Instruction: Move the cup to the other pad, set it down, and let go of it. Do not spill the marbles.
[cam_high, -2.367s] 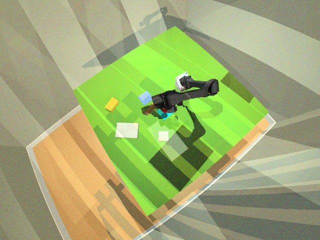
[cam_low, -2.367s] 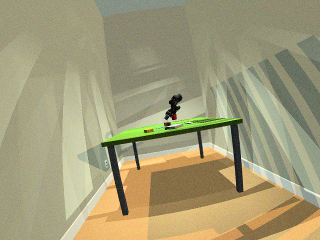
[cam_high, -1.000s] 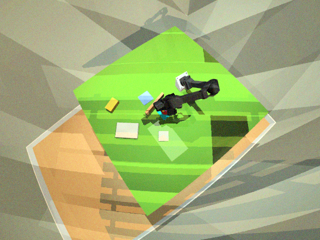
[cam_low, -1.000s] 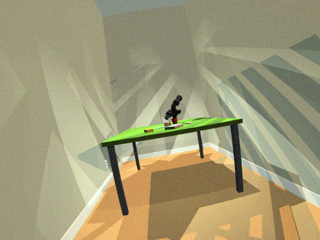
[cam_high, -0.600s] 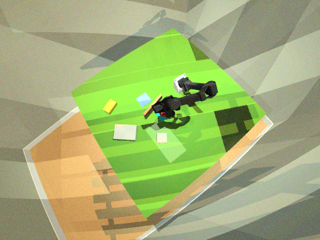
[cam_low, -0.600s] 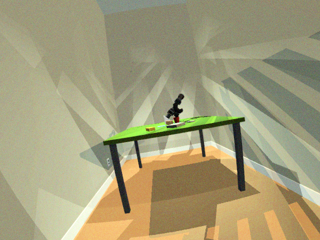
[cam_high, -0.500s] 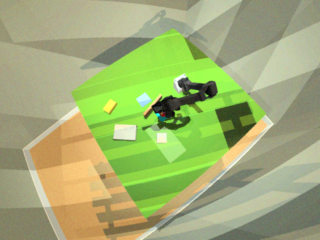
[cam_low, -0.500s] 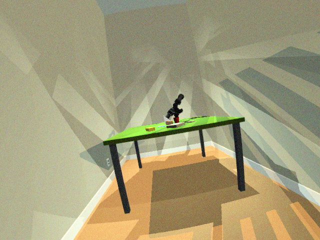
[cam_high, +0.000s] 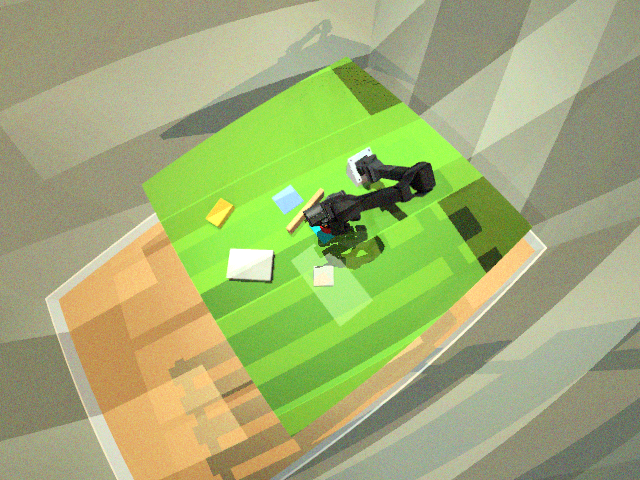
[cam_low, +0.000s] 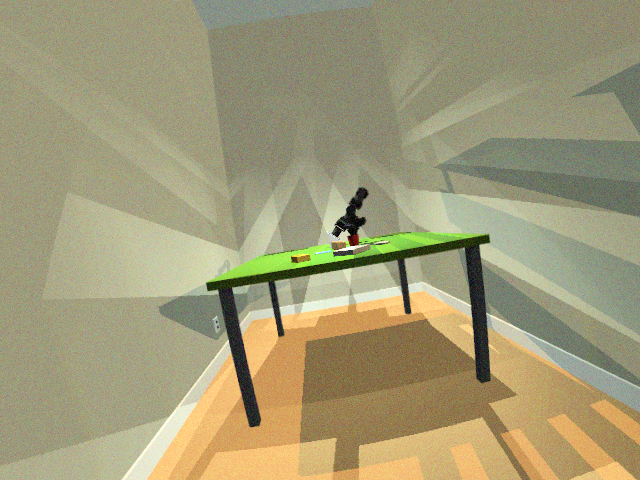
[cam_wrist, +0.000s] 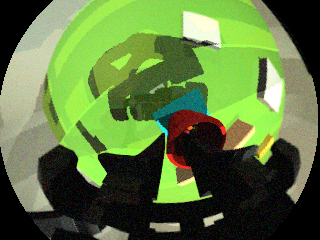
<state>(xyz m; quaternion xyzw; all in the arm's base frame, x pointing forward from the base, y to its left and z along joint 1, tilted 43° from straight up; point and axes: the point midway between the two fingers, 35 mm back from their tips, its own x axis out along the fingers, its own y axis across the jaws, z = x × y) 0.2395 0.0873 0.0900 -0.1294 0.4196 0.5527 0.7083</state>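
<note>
The red cup (cam_high: 325, 229) (cam_low: 353, 240) (cam_wrist: 175, 119) stands upright at the teal pad (cam_high: 325, 238) (cam_wrist: 182, 104); its base is hidden, so how fully it sits on the pad cannot be told. A few small orange and red marbles (cam_wrist: 190, 129) show inside the cup in the wrist view. The light-blue pad (cam_high: 287, 199) (cam_low: 323, 252) lies bare, beyond the wooden bar. My gripper (cam_wrist: 175, 138) is partly open at the cup's rim, with one finger outside the wall and one over the cup's mouth. The fingers stand apart, with no firm grip on the wall visible.
A wooden bar (cam_high: 305, 210) (cam_low: 338, 244) (cam_wrist: 240, 134) lies close beside the cup, between the two pads. A white box (cam_high: 250, 265) (cam_low: 352, 250) (cam_wrist: 272, 86), a small white tile (cam_high: 323, 276) (cam_wrist: 201, 29) and a yellow block (cam_high: 220, 212) (cam_low: 300, 258) (cam_wrist: 265, 146) lie farther off.
</note>
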